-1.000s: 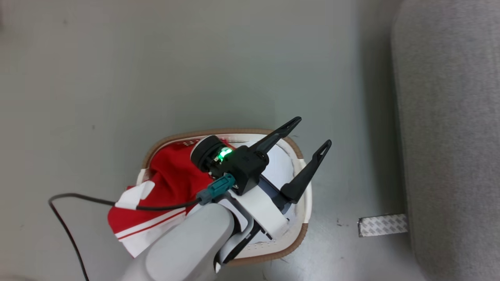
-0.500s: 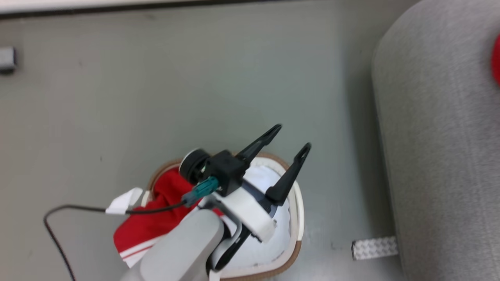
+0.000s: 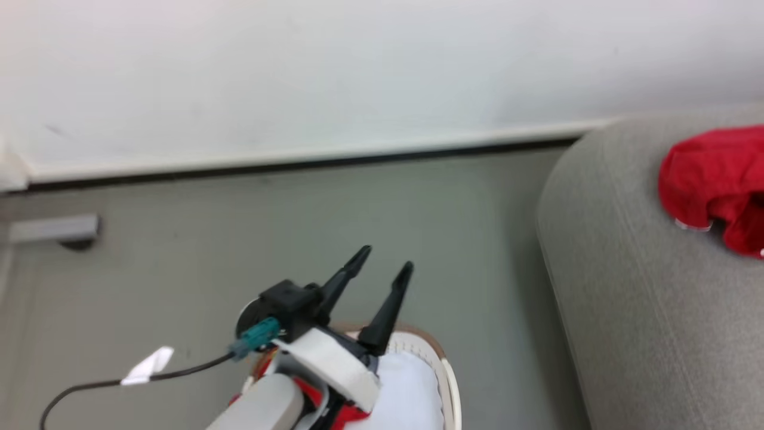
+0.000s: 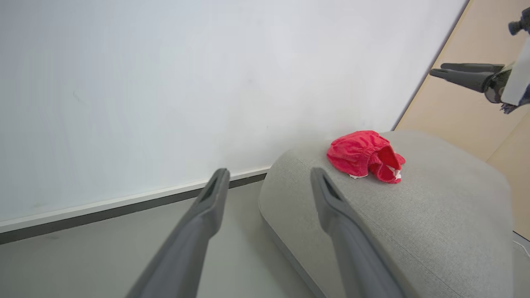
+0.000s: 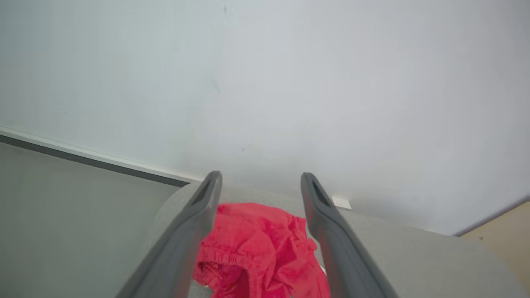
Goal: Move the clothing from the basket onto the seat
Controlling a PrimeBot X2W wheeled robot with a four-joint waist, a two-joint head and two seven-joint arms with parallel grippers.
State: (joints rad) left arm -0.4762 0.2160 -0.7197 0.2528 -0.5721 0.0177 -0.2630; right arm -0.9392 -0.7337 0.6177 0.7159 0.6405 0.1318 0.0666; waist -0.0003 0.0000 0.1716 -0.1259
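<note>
Beside the seat [image 3: 627,298], red clothing [image 3: 310,394] lies in the basket [image 3: 444,371] under the left claw [image 3: 385,260], spread and empty, while a crumpled red garment [image 4: 364,161] with white trim rests on the seat, the right claw [image 5: 260,178] spread wide above it.

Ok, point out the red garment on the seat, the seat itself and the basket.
red garment [image 4: 364,159], left wrist view, its bunched middle.
seat [image 4: 434,215], left wrist view, bare grey top.
basket [image 3: 447,388], head view, right rim.
</note>
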